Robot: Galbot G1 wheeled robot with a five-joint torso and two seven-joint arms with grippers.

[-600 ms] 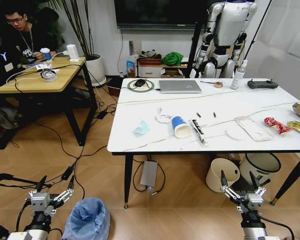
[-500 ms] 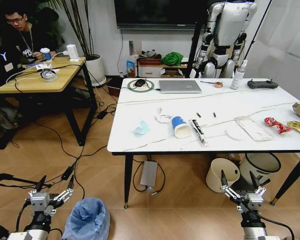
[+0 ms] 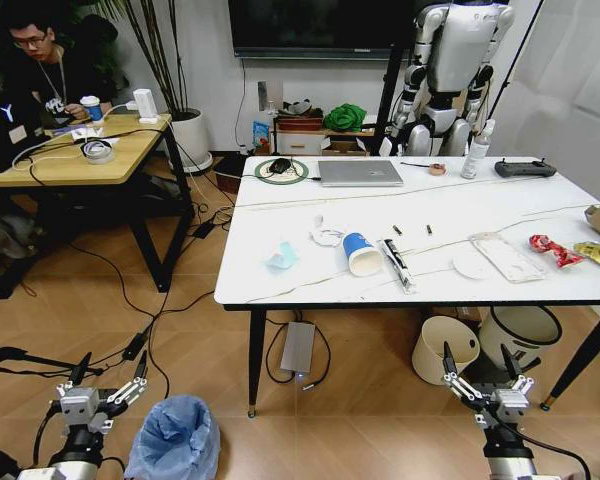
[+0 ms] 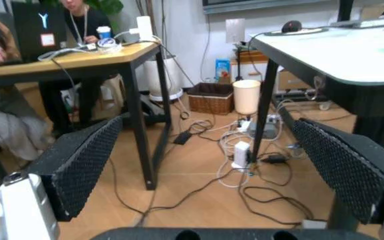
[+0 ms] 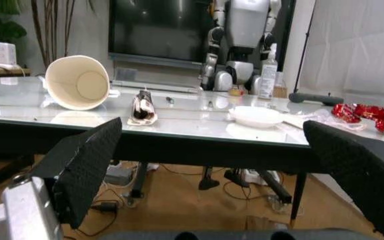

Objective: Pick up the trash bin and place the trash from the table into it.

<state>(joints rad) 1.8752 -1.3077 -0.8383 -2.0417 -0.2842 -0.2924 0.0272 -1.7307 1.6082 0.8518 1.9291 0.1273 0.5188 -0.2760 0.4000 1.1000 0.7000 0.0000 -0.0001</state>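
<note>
Our left gripper (image 3: 107, 379) hangs jaws apart just beside the trash bin (image 3: 176, 436) on the floor; our right gripper (image 3: 479, 372), also open, waits below the table (image 3: 280, 275). We could crumple the bin's loose bag and miss its rim.

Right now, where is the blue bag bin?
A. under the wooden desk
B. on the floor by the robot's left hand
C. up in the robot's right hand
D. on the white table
B: the trash bin sits on the floor right beside the open left hand, off the table.
</note>
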